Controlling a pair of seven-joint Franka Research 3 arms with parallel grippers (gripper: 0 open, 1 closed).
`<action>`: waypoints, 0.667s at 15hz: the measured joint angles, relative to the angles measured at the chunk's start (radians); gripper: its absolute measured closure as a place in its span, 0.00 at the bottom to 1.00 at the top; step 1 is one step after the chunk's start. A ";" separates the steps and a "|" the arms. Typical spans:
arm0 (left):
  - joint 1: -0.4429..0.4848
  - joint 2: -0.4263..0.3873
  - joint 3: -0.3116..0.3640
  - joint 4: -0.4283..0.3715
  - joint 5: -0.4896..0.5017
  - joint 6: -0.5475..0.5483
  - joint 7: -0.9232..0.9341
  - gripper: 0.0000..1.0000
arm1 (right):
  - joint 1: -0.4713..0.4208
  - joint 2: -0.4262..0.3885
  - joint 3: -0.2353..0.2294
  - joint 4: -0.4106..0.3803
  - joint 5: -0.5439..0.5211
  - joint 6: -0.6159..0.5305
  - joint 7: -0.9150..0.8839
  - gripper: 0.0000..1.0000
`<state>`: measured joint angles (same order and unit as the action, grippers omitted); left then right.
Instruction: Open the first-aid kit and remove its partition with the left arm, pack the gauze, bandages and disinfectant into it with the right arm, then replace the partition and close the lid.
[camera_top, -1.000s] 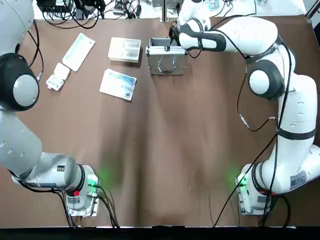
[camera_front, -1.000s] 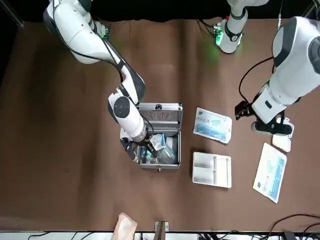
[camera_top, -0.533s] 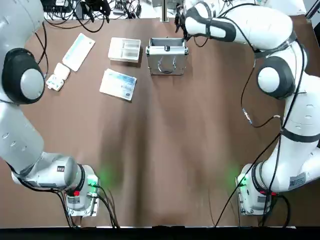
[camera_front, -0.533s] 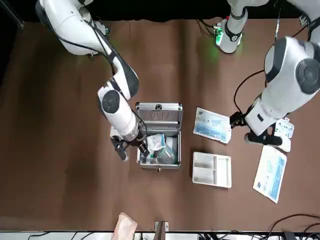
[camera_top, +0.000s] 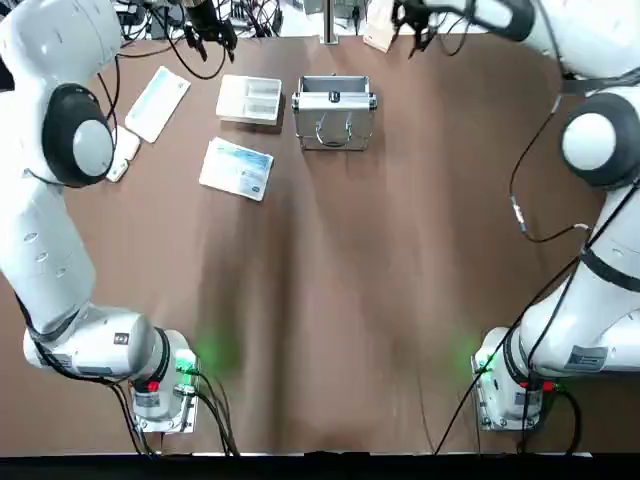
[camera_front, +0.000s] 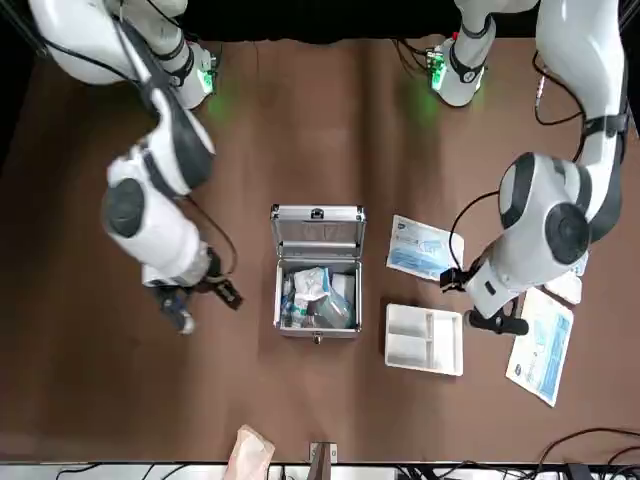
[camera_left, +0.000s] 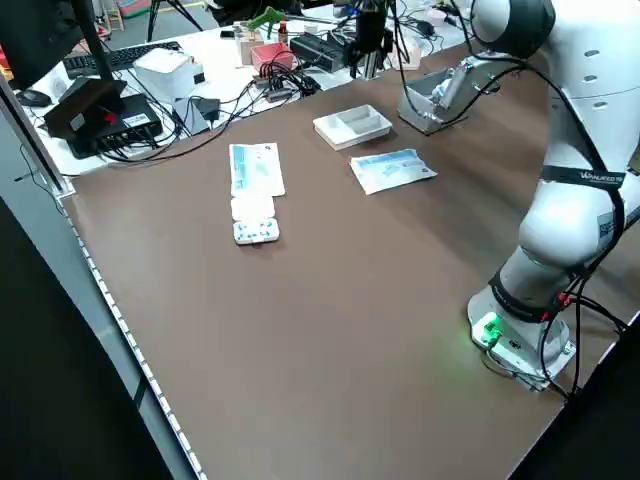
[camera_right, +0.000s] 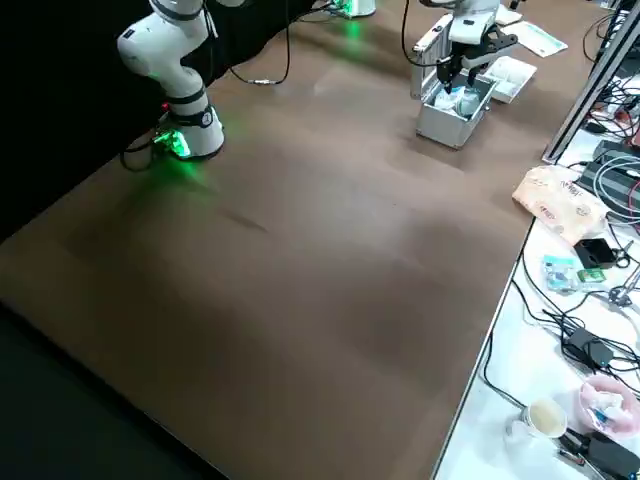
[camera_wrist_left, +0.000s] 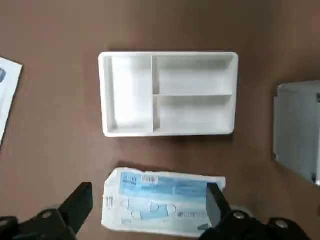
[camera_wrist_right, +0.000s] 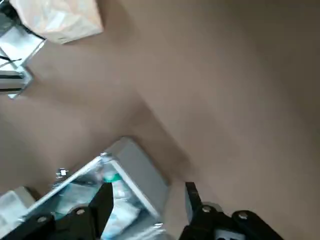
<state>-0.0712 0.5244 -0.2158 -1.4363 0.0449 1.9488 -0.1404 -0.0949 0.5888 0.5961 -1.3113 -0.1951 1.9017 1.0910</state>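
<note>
- First-aid kit (camera_front: 318, 270) sits near the table's far edge, lid (camera_front: 318, 226) up, packets inside.
- Partition (camera_front: 424, 338) lies on the table (camera_front: 300, 120) just beside the kit, out of it.
- Left gripper (camera_wrist_left: 145, 212) hangs above the partition and a blue-white pack (camera_wrist_left: 162, 201), fingers spread wide, empty.
- Right gripper (camera_wrist_right: 145, 202) is off the kit's other side, fingers apart, empty.

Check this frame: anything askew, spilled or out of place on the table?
Nothing stands out. The first-aid kit stands open with supplies inside, the partition lies flat beside it, and nothing has spilled.
</note>
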 joint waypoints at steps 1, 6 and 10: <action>-0.006 0.024 0.000 0.000 0.013 0.037 -0.002 0.00 | -0.039 -0.013 0.018 0.000 0.001 -0.039 -0.058 0.33; -0.022 0.171 0.002 0.001 0.023 0.294 -0.038 0.00 | -0.123 -0.080 0.043 0.001 0.004 -0.144 -0.227 0.33; -0.022 0.247 0.005 0.005 0.023 0.371 -0.043 0.00 | -0.157 -0.116 0.044 0.001 0.027 -0.158 -0.275 0.33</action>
<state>-0.0931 0.7713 -0.2107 -1.4315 0.0677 2.3197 -0.1838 -0.2522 0.4724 0.6400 -1.3101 -0.1681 1.7434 0.8162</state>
